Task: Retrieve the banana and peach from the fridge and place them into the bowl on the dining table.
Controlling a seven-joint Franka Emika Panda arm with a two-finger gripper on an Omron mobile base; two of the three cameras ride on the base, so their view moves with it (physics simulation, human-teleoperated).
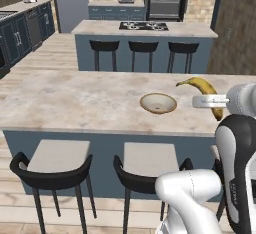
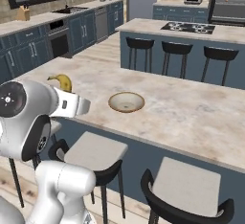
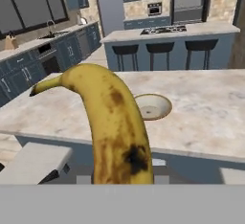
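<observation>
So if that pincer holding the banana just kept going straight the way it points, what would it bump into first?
Probably the dining table, near the bowl: the hand view looks out past the banana over it. Depth is hard to judge.

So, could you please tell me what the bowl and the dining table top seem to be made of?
The bowl looks like matte glazed ceramic or stoneware: beige-tan, with a darker brown rim and no sharp highlights. The dining table top looks like polished stone, likely marble, going by its beige mottled veining; its base looks like blue-grey painted panel.

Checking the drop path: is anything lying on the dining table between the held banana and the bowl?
No. In the left base view only bare dining table top separates the banana from the bowl.
</observation>
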